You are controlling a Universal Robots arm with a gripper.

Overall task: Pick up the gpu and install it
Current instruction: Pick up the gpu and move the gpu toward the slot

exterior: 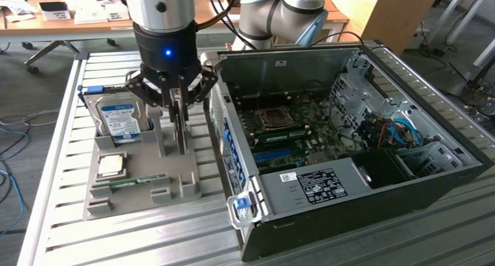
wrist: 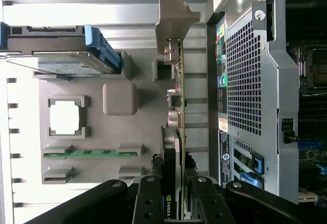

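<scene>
Centre-left, the black gripper [exterior: 180,99] pinches the thin dark upright gpu card [exterior: 182,133]; a straight vertical lift should clear its grey plastic tray [exterior: 139,182].

Black claw [exterior: 176,104]; blue light [exterior: 166,51]; pale grey jointed arm [exterior: 279,14]

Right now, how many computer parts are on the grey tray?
4: the hard drive standing on edge; the processor chip lying flat; the memory stick on edge beside it; the gpu upright nearest the computer case, gripped by the claw. None seems hidden.
</scene>
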